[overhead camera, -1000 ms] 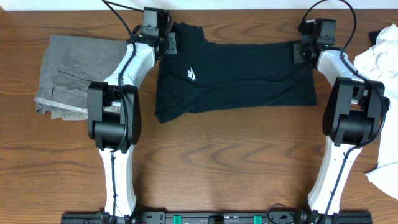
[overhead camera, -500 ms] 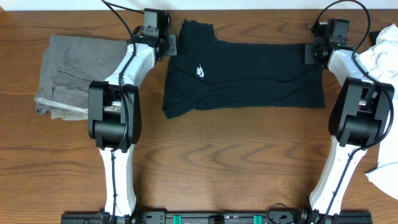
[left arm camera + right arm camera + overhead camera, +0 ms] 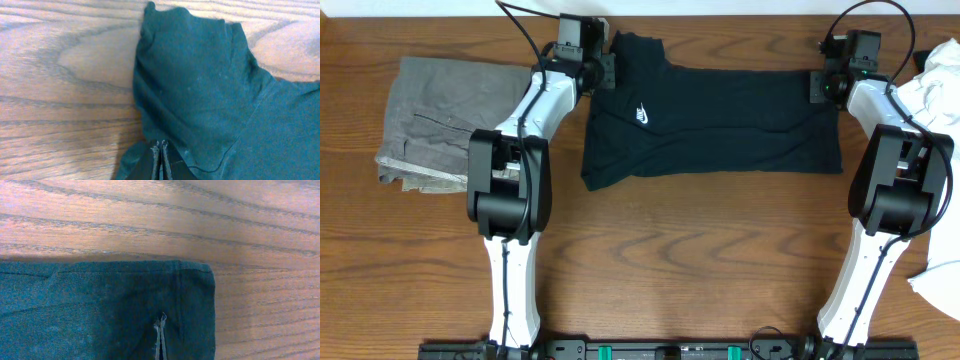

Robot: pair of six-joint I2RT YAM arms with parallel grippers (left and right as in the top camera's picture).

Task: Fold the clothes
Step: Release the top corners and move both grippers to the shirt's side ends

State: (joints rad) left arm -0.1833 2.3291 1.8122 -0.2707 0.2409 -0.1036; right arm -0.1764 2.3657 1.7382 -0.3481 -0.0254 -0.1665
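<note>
Item inspected: a black short-sleeved T-shirt (image 3: 720,120) of soft fabric, lying on the brown wood-grain table (image 3: 670,260). It is at the far middle of the table, spread crosswise between the two arms. It lies flat in a roughly rectangular shape, with a sleeve end projecting at its far left corner. A small white chest logo (image 3: 641,115) faces up on the left portion.

Left gripper (image 3: 604,72): positioned at the shirt's far left edge, beside the projecting sleeve. In the left wrist view its two dark fingers are pressed together with no gap. Their tips hover above the black cloth, which is gathered in soft creases below them. Finding: closed but empty, above the shirt fabric.

Right gripper (image 3: 818,85): positioned at the shirt's far right corner. In the right wrist view its fingers meet in a thin line over the hemmed corner, just inside the stitched edge. The cloth there is smooth, with bare wood beyond it. Finding: closed on the shirt corner.

Other items: a folded pair of grey trousers (image 3: 425,120) lies at the left side of the table, apart from the shirt. A crumpled white garment (image 3: 932,85) sits at the far right edge, near the right arm. More white cloth (image 3: 942,275) shows at the near right edge.
</note>
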